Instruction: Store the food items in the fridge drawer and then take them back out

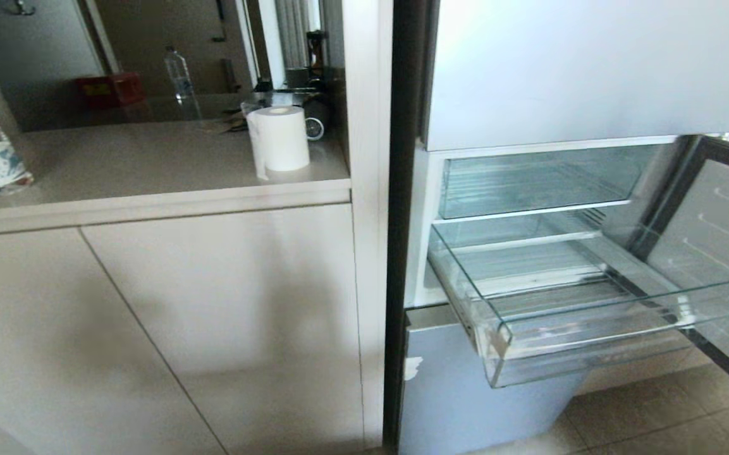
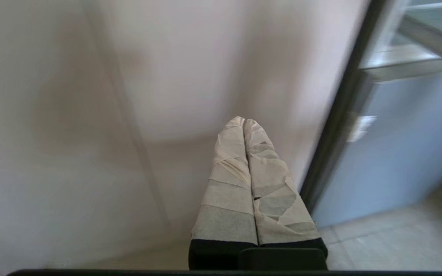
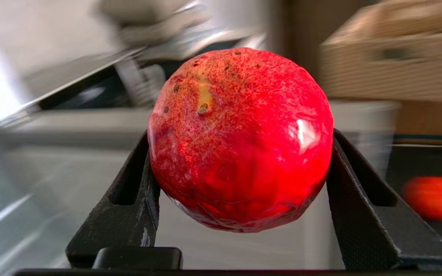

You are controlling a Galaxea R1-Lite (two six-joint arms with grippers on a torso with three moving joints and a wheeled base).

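Red fruit [image 3: 240, 142] sits clamped between the two black fingers [image 3: 128, 203] of your right gripper [image 3: 240, 161], jaws spread wide around it, off to the side and out of the head view. Grip looks shallow: pads touch only the fruit's flanks, glossy skin, so a fast swing could roll it out. The fridge drawer [image 1: 592, 341] stands pulled out, nothing in it. Watch its thick front lip on approach. Left gripper [image 2: 244, 126] parked, fingers pressed together, by the beige cabinet [image 1: 149, 303].
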